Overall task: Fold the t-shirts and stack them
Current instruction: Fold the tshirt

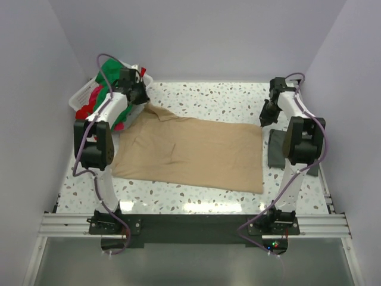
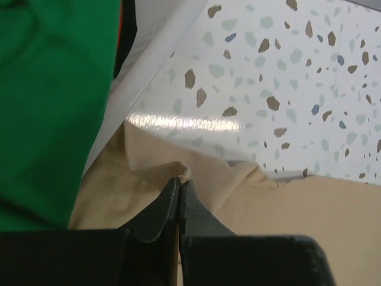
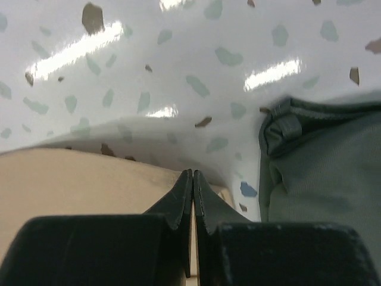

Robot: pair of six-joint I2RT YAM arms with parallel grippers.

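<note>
The tan t-shirt [image 1: 196, 152] lies spread across the middle of the speckled table [image 1: 208, 95], mostly flat, with a rumpled collar end at the far left and a few soft creases. It looks light and limp, so expect it to sag and drape wherever it isn't held. Corners and hems are the places to take it, and that's where both arms are. The left gripper [image 1: 140, 97] sits at the far-left corner, and its wrist view shows the fingers [image 2: 169, 202] pressed together with a nip of tan cloth between the tips. The right gripper [image 1: 266, 119] is at the far-right corner, fingers closed on the hem, the edge raised just off the table. A two-corner hold like this should let the far edge come over evenly, though thin cloth could slip from such a small bite. Just right of the shirt lies a folded dark grey t-shirt [image 1: 275, 152], partly hidden by the right arm. At far left, the white basket [image 1: 80, 98] holds a heap of green [image 1: 107, 74] and red [image 1: 86, 110] shirts, unfolded.
</note>
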